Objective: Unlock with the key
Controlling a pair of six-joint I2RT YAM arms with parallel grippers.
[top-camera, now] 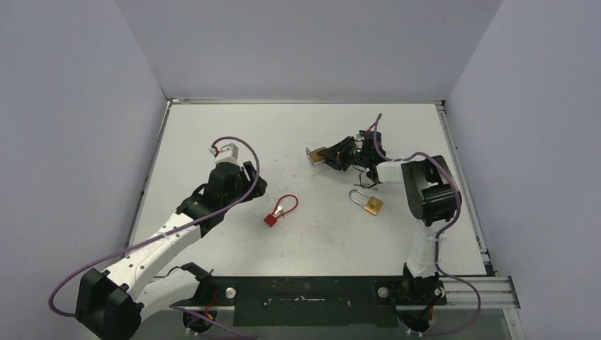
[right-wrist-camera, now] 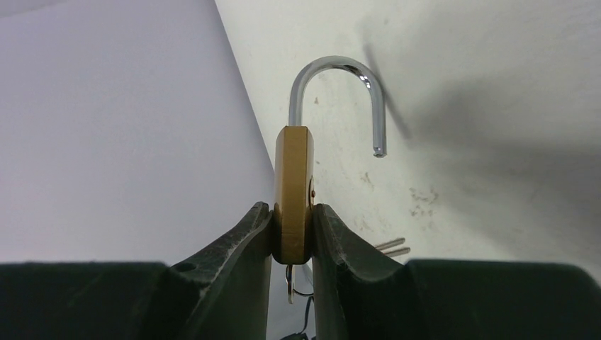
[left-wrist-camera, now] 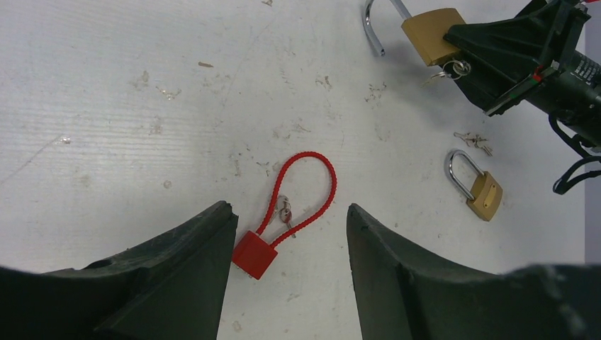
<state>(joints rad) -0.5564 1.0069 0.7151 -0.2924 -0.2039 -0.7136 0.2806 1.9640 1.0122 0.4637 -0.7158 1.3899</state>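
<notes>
Right now my right jaws are clamped on the brass padlock [right-wrist-camera: 293,191], its shackle open and a key [left-wrist-camera: 453,71] at its base. My left jaws gape wide, empty, over the red cable lock [left-wrist-camera: 283,219]. From that lock, the held padlock is back and a little right, and a second padlock [left-wrist-camera: 478,188] lies farther right on the tabletop [left-wrist-camera: 106,106].

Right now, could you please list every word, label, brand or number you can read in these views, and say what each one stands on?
No text is legible in any view.
The white print on the right arm's black housing: too small and blurred to read.
On the large brass padlock between the right fingers, the small brass padlock and the red cable lock: no readable marking shows.
</notes>
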